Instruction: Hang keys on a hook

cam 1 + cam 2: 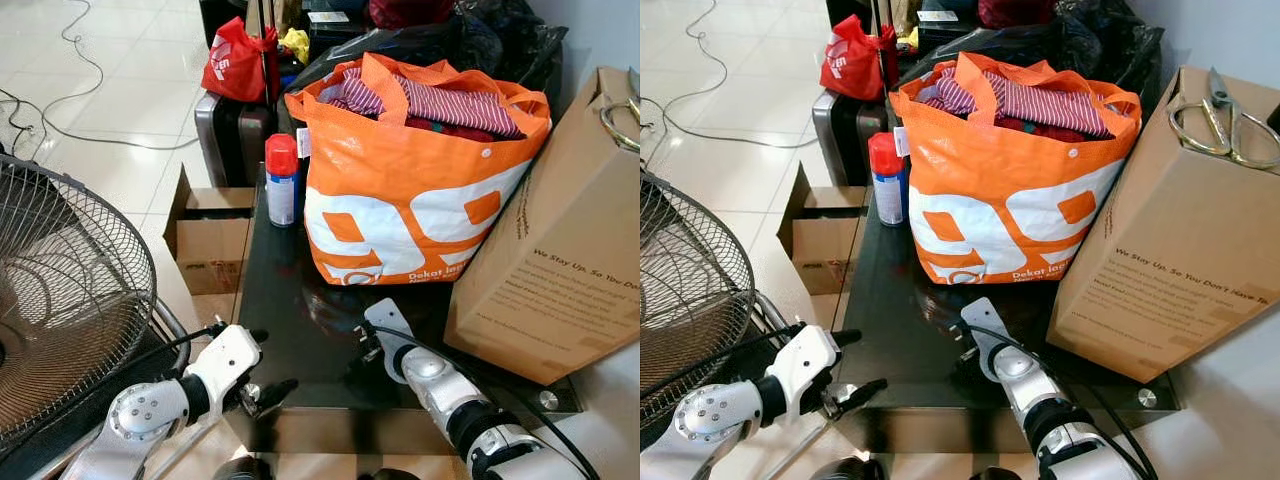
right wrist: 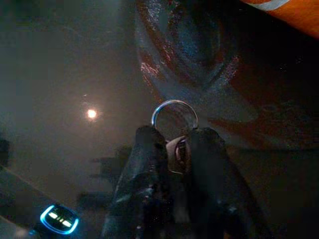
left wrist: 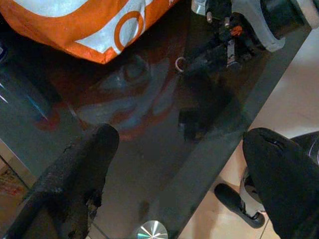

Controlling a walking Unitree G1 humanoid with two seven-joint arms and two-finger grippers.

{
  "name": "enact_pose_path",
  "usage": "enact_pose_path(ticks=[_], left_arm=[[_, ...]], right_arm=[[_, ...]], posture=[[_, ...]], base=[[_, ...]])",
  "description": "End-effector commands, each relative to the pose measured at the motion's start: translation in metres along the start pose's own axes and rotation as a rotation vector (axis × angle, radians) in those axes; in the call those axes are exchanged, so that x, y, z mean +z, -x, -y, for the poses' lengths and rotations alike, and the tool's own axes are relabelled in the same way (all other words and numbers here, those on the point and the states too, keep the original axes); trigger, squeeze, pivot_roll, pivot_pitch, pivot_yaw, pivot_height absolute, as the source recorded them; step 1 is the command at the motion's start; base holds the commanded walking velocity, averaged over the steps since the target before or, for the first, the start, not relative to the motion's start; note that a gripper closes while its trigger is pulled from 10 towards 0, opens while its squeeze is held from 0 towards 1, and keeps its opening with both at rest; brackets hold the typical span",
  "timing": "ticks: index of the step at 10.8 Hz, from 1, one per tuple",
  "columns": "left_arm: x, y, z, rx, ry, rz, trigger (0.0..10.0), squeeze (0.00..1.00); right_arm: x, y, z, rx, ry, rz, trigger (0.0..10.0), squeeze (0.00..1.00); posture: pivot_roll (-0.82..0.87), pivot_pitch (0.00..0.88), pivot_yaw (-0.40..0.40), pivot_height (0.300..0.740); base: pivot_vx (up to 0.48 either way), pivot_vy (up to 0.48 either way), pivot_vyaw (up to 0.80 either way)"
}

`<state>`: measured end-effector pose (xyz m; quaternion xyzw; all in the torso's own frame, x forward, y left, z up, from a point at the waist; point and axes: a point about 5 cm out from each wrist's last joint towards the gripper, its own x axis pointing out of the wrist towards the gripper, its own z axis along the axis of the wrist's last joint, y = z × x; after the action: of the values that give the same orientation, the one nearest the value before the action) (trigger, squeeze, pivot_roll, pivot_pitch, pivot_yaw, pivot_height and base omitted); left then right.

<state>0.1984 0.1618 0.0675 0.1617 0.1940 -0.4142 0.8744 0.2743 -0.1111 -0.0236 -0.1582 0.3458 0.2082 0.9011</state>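
Right gripper (image 2: 174,144) pinches what looks like keys (image 2: 175,130) near the orange bag (image 1: 410,190); left gripper (image 3: 179,174) gapes empty.

Brown box (image 1: 1160,250) printed "We Stay Up, So You Don't Have To", orange bag (image 1: 1010,200) carried large white figures and small white wording starting "Dekat", rest unreadable, spray can (image 1: 887,180) label too small to read

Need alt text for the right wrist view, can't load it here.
The right gripper has its two black fingers closed on a key with a silver ring, just above the dark glossy table. An orange bag edges the frame.
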Motion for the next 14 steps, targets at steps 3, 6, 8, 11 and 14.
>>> enact_pose_path(ticks=[3,6,8,11,14], left_arm=[[-0.008,-0.004,-0.002,-0.002,-0.003,-0.01,10.0,0.0],[-0.019,-0.013,-0.002,-0.003,-0.003,-0.013,10.0,0.0],[-0.022,-0.018,-0.001,0.003,-0.003,-0.007,10.0,0.0],[-0.019,-0.017,-0.001,0.008,-0.011,0.021,10.0,0.0],[-0.004,-0.017,-0.006,0.021,-0.034,0.059,10.0,0.0]], right_arm=[[-0.033,0.004,0.0,0.004,-0.029,-0.134,0.0,0.0],[-0.027,0.005,0.003,0.011,-0.073,-0.075,0.0,0.0],[-0.022,0.008,0.013,-0.003,-0.131,0.0,0.0,0.0],[-0.022,0.021,0.028,0.03,-0.193,0.116,0.0,0.0],[-0.016,0.042,0.031,0.165,-0.265,0.256,0.0,0.0]], posture=[[-0.02,0.111,-0.03,0.74],[-0.02,0.1,-0.029,0.74],[-0.02,0.093,-0.032,0.74],[-0.02,0.084,-0.027,0.74],[-0.03,0.055,-0.028,0.74]], base=[[0.0,0.0,0.0],[0.0,0.0,0.0],[0.0,0.0,0.0],[0.0,0.0,0.0],[0.0,0.0,0.0]])
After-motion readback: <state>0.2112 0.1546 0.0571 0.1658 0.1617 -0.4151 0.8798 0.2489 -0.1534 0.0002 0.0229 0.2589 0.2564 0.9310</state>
